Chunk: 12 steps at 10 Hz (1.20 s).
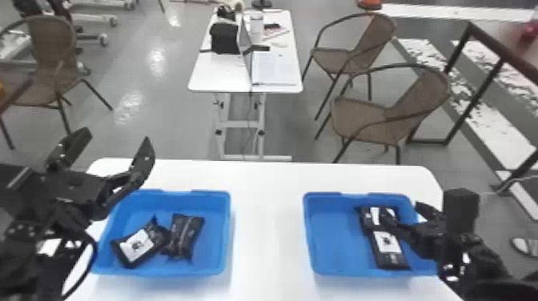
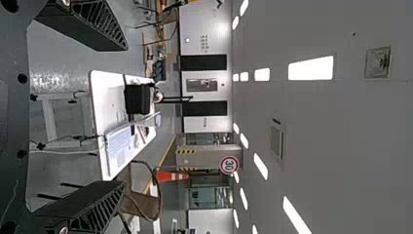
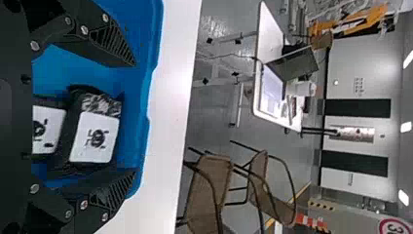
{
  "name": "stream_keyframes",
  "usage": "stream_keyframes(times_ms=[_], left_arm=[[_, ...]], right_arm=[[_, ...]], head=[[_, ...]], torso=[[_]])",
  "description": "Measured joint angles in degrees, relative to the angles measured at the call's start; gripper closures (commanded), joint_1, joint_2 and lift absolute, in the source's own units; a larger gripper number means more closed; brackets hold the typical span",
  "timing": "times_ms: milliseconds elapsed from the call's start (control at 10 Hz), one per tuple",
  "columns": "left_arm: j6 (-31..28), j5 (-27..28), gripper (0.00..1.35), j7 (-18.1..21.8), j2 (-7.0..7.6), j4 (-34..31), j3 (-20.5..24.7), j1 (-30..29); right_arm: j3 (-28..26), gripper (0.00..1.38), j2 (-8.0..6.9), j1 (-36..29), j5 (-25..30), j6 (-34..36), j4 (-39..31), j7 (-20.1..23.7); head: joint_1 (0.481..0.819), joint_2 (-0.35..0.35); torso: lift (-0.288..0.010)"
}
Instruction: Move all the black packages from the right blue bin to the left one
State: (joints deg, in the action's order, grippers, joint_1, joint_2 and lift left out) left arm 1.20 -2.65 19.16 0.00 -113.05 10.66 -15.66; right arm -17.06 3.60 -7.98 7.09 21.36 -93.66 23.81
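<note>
Right gripper (image 1: 401,212), fingers apart, over two packages (image 1: 390,256) in the right bin (image 1: 334,244); left gripper (image 1: 116,138), fingers spread wide, near the left bin (image 1: 212,252), which holds two more packages (image 1: 138,245); bins on the table (image 1: 268,224)

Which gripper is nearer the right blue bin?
Right. The right gripper hangs over the right blue bin, open above the black packages. The left gripper is across the table, by the left blue bin.

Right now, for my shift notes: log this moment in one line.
right blue bin: two black packages | left blue bin: two black packages | right gripper: open, at right bin | left gripper: open, raised
</note>
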Motion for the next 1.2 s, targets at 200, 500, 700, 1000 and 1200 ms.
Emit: stream_keyframes(times_ms=[200,500,700,1000,1200], left_arm=[[-0.2,-0.1,0.04,0.0,0.0,-0.1,0.1,-0.2],[-0.3,-0.2,0.04,0.0,0.0,-0.2,0.4,-0.6],[-0.2,-0.5,0.04,0.0,0.0,-0.2,0.5,-0.6],[0.1,-1.1,0.04,0.0,0.0,-0.1,0.7,-0.8],[0.2,-1.4,0.04,0.0,0.0,-0.1,0.8,-1.0]], right_arm=[[-1.2,0.18,0.0,0.4,-1.5,-0.8,5.9,-2.5],[-1.1,0.17,-0.03,4.1,-6.0,-5.1,16.8,-5.1],[-0.3,0.17,-0.02,7.7,-6.7,-7.0,22.1,-5.1],[0.0,0.17,0.33,11.4,-6.3,-8.9,28.1,-5.4],[1.3,0.17,1.59,14.2,-7.8,-10.7,33.1,-5.5]], head=[[0.695,-0.116],[0.695,-0.112],[0.695,-0.094],[0.695,-0.088],[0.695,-0.084]], torso=[[0.0],[0.0],[0.0],[0.0],[0.0]])
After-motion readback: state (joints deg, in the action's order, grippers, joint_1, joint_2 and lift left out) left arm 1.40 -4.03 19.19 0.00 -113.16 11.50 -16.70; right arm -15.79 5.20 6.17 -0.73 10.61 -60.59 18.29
